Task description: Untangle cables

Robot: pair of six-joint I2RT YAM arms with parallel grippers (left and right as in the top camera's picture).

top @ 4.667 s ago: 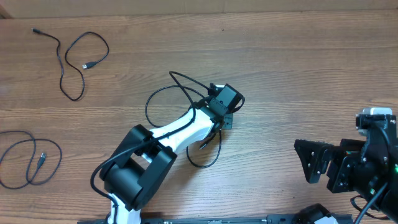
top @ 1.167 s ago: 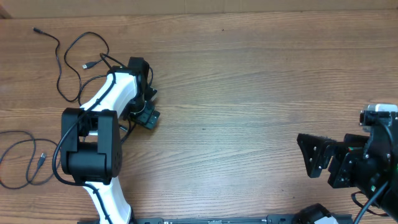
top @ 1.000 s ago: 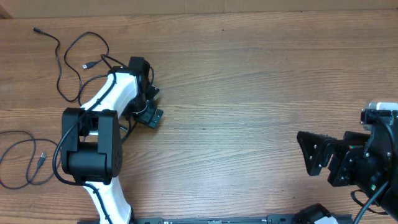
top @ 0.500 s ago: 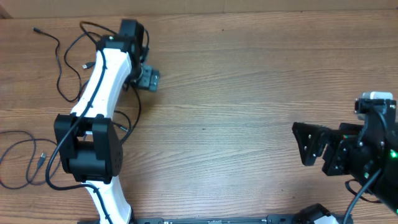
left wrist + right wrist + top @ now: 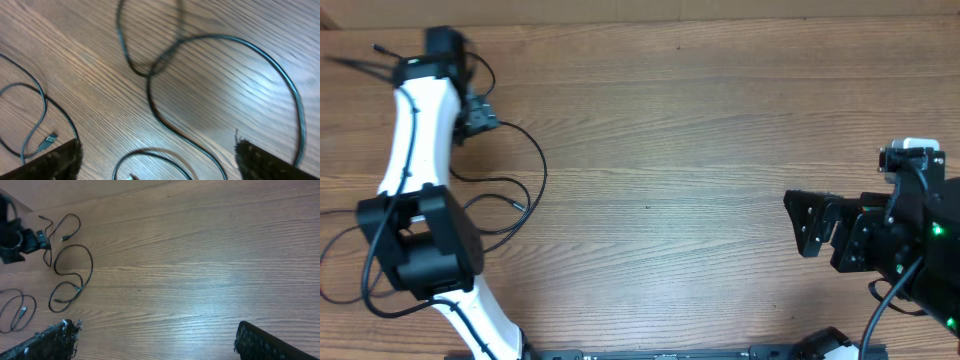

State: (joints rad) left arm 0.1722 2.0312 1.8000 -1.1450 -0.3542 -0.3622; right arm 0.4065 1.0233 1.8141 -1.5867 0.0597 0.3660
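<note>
Three thin black cables lie at the table's left. One cable point(image 5: 543, 172) curves in a wide loop right of my left arm. A second cable point(image 5: 340, 213) is partly hidden behind that arm. A third cable point(image 5: 380, 50) lies at the far left corner. My left gripper point(image 5: 480, 112) hovers open near the third one. In the left wrist view the left gripper point(image 5: 160, 165) is wide open above crossing cable loops point(image 5: 225, 55) and a USB plug point(image 5: 47, 142), holding nothing. My right gripper point(image 5: 807, 225) stands open at the right, far from the cables point(image 5: 72, 275). In its own wrist view the right gripper point(image 5: 160, 347) is empty.
The left arm's white links point(image 5: 415, 130) stretch from the front left toward the far left corner, over part of the cables. The wooden table's far edge point(image 5: 670, 18) runs along the top. The right arm's body point(image 5: 910, 250) fills the front right corner.
My left arm has swung from the left-middle up to the far left corner. The wide cable loop now lies uncovered to its right. The right gripper shifted slightly left.
</note>
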